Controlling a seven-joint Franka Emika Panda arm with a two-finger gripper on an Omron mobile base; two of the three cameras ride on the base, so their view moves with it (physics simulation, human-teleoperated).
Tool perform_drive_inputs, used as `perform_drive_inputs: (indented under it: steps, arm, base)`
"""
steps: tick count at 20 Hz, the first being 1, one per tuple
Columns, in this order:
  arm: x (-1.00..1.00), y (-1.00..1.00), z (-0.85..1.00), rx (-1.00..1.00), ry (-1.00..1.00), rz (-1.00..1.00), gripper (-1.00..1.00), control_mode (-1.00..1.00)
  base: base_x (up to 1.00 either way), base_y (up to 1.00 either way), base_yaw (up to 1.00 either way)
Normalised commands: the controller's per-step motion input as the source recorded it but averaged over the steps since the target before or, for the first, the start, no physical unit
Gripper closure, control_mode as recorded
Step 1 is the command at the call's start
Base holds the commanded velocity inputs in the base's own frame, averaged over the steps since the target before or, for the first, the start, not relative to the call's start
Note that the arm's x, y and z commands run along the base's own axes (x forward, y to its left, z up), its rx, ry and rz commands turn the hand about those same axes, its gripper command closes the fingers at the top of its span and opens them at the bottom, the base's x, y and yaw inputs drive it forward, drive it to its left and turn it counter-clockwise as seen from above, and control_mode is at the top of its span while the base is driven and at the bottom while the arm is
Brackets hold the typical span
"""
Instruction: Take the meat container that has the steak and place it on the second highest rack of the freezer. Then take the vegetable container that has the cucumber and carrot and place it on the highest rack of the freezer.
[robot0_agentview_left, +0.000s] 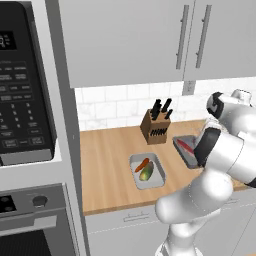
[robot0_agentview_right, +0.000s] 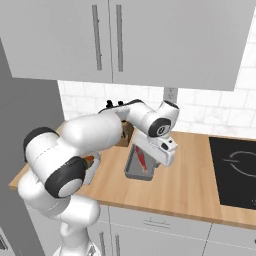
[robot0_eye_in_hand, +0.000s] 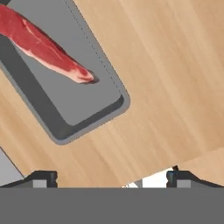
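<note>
The arm is bent over the wooden tabletop (robot0_agentview_left: 107, 150), its gripper (robot0_eye_in_hand: 111, 177) hanging above the near corner of the meat container (robot0_eye_in_hand: 65, 98), and in the hand view the jaws stand wide apart with nothing between them. The steak (robot0_eye_in_hand: 41, 46) lies flat inside that grey tray, a red slab with a paler edge, one end close to the tray's wall. From the right base view the same container (robot0_agentview_right: 137, 170) sits just below the wrist, steak (robot0_agentview_right: 143, 159) running along its length. Over in the left base view the vegetable container (robot0_agentview_left: 146, 171) rests nearer the tabletop's front edge, just beside the meat tray (apart, not touching), with the carrot (robot0_agentview_left: 142, 164) and the cucumber (robot0_agentview_left: 147, 172) lying side by side in it. Behind both trays a wooden knife block (robot0_agentview_left: 156, 127) stands against the tiled wall. To the left a black microwave (robot0_agentview_left: 22, 85) sits above an oven (robot0_agentview_left: 32, 220). White wall cabinets (robot0_agentview_left: 130, 37) hang overhead.
</note>
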Motion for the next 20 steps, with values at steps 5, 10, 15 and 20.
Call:
perform_drive_inputs:
  steps: [5, 10, 15, 20]
  arm:
    - [0.41, 0.0, -0.23, 0.0, 0.0, -0.09, -1.0, -1.0]
    - [0.32, 0.0, -0.12, -0.02, 0.0, -0.07, -1.0, -1.0]
    - [0.03, -0.12, -0.01, -0.01, 0.0, -0.05, -1.0, -1.0]
    - [-0.26, -0.13, -0.39, -0.1, 0.09, 0.0, -1.0, -1.0]
  base:
    - [0.0, 0.0, 0.0]
    - [0.0, 0.0, 0.0]
    - [0.0, 0.0, 0.0]
    - [0.0, 0.0, 0.0]
